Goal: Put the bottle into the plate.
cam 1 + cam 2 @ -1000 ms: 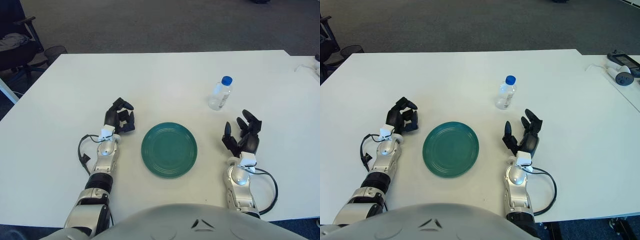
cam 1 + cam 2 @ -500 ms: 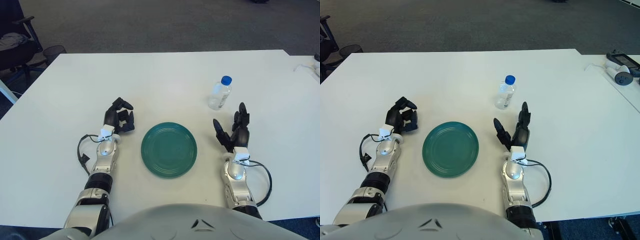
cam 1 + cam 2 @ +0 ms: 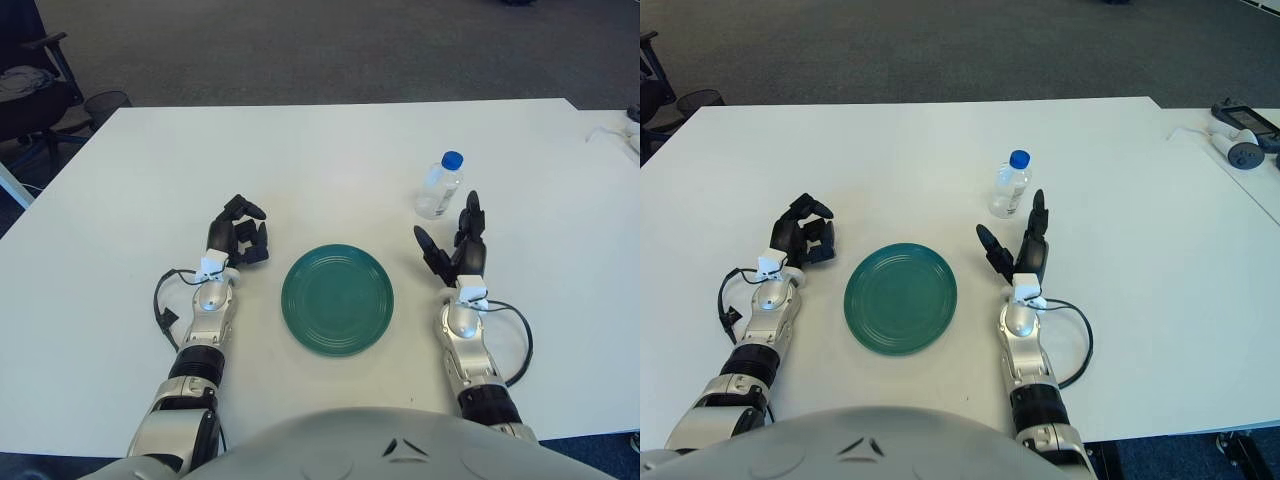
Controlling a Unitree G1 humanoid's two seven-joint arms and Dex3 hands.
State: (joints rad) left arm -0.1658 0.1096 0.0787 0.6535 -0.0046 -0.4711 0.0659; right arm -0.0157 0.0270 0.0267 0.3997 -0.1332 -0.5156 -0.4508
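- Bottle (image 3: 439,187): upright, far right of plate (image 3: 337,299); likely light, slick; grip mid-body.
- Right hand (image 3: 452,250): fingers spread, empty, near bottle.
- Left hand (image 3: 238,238): curled, empty, left of plate.

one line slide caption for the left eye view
Open right hand just short of the upright blue-capped clear plastic bottle; round green plate empty.

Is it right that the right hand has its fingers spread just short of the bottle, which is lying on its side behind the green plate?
Not quite. The bottle stands upright with its blue cap on top, as the left eye view shows. The rest holds: the right hand has its fingers spread just short of it, and the bottle is behind the green plate.
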